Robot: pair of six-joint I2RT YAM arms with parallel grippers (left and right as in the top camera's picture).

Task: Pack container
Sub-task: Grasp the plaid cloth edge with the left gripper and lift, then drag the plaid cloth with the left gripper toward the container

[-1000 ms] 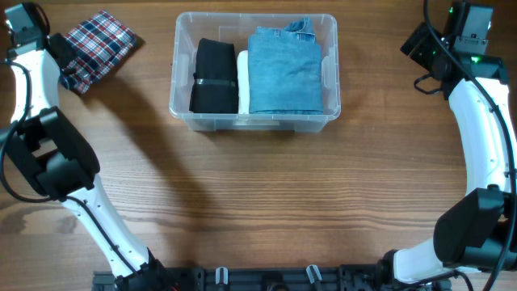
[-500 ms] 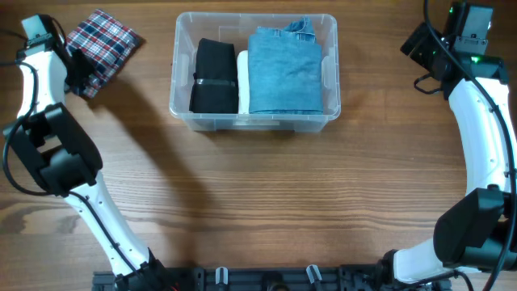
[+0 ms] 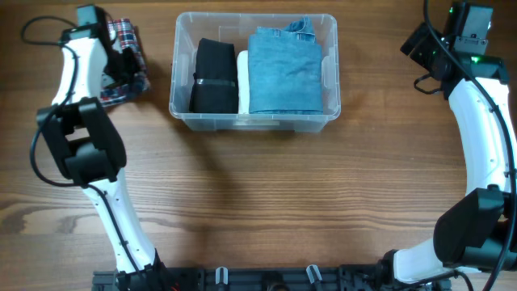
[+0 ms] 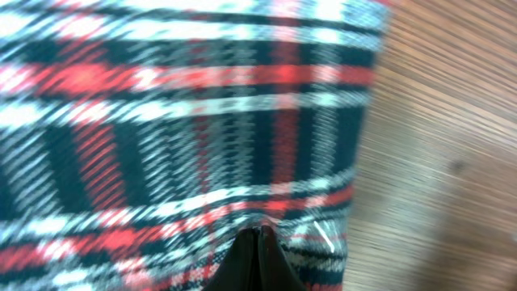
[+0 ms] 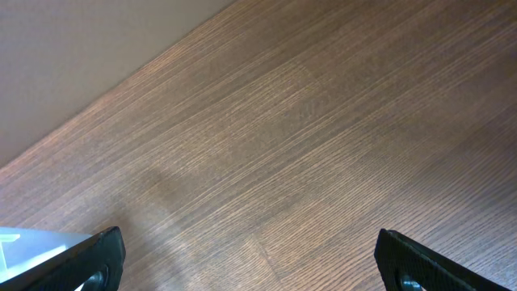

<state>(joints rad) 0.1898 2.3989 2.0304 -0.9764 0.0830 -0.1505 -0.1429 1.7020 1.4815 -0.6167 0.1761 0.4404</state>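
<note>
The clear plastic container [image 3: 183, 115] stands at the top middle of the table. It holds a folded black garment [image 3: 214, 77], a white one [image 3: 243, 81] and folded blue jeans [image 3: 284, 71]. A red, white and dark plaid garment [image 3: 129, 65] lies just left of the container. My left gripper [image 3: 121, 63] is shut on it. In the left wrist view the plaid cloth [image 4: 178, 121] fills the left and middle of the frame and the closed gripper [image 4: 260, 239] pinches it. My right gripper [image 3: 422, 42] is open and empty at the far right, above bare wood [image 5: 266, 162].
The left arm [image 3: 77, 121] reaches up the left side of the table. The right arm [image 3: 477, 129] runs along the right edge. A rail of hooks [image 3: 266, 276] lines the front edge. A corner of the container [image 5: 16, 246] shows at the right wrist view's lower left.
My left gripper has carried the plaid garment to the right, from the far left corner to just beside the container. The right arm has not moved.
</note>
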